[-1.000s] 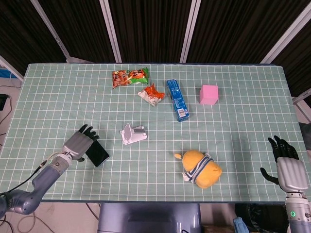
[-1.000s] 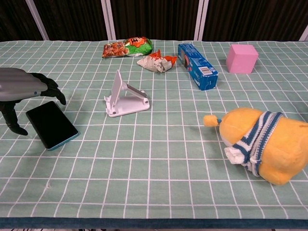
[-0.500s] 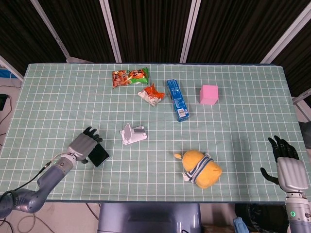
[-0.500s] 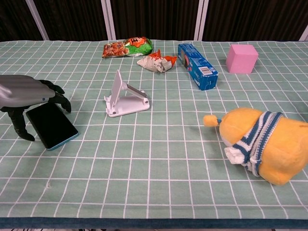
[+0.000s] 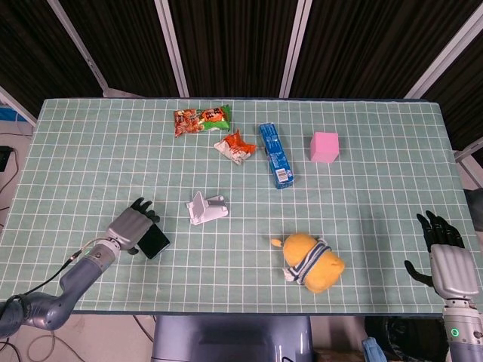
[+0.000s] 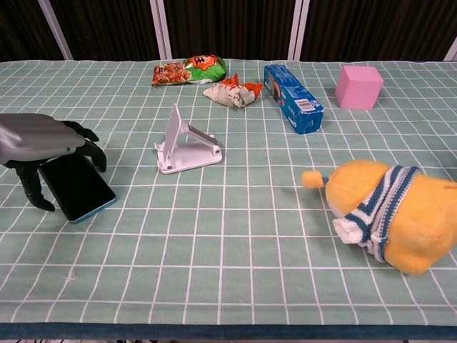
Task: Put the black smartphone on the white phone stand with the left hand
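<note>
The black smartphone (image 5: 156, 243) (image 6: 81, 189) lies flat on the green grid mat at the near left, screen up, with a light blue edge showing. My left hand (image 5: 130, 226) (image 6: 39, 137) arches over its left part, fingers spread past the far edge and thumb down by the near-left side; no firm grip shows. The white phone stand (image 5: 205, 209) (image 6: 184, 143) sits upright to the right of the phone, apart from it. My right hand (image 5: 447, 260) hangs open over the table's near right corner, seen only in the head view.
A yellow plush toy (image 5: 311, 262) (image 6: 389, 214) lies at the near right. Further back are a blue box (image 5: 276, 154) (image 6: 293, 88), a pink cube (image 5: 324, 146) (image 6: 358, 86), a snack bag (image 5: 201, 119) (image 6: 189, 70) and an orange wrapper (image 5: 235, 146) (image 6: 232, 91).
My left hand has slid right and down over the phone, covering more of it than a second ago. The phone, the stand and my right hand have not moved.
</note>
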